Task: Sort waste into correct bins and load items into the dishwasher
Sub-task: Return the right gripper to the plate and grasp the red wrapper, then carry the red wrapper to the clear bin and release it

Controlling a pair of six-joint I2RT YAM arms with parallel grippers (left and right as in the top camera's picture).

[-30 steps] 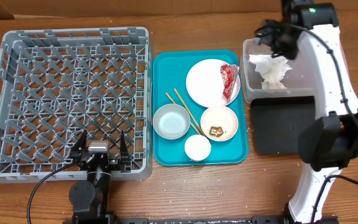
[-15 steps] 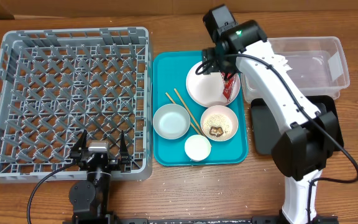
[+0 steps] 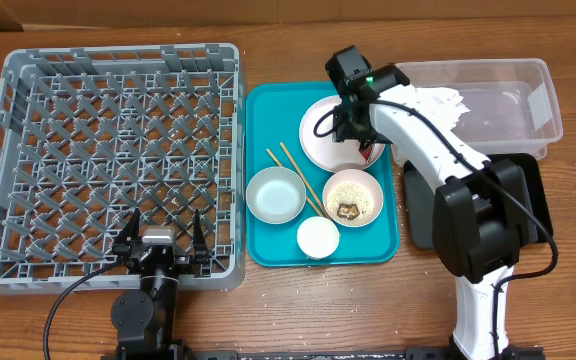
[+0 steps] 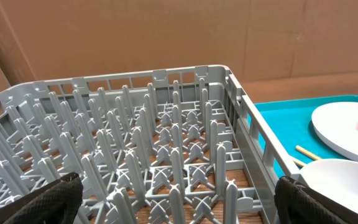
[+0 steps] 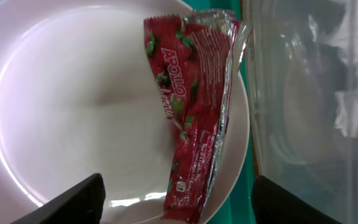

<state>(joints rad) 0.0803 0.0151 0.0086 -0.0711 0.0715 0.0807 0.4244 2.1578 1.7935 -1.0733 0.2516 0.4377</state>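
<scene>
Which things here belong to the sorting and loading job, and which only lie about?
Job: red wrapper, napkin, plate, grey-blue bowl, rice bowl, cup, chopsticks, clear tub, black tray, dish rack.
Lying about: teal tray, cardboard wall.

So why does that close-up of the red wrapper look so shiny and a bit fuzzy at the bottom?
Right wrist view: light glares off the plate rim and the glossy red wrapper; the dark fingertips sit too near the lens, so they blur. Overhead view: evenly lit, sharp.

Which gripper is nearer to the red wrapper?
Right. The right gripper is directly above the red wrapper; the left gripper sits far off by the dish rack.
</scene>
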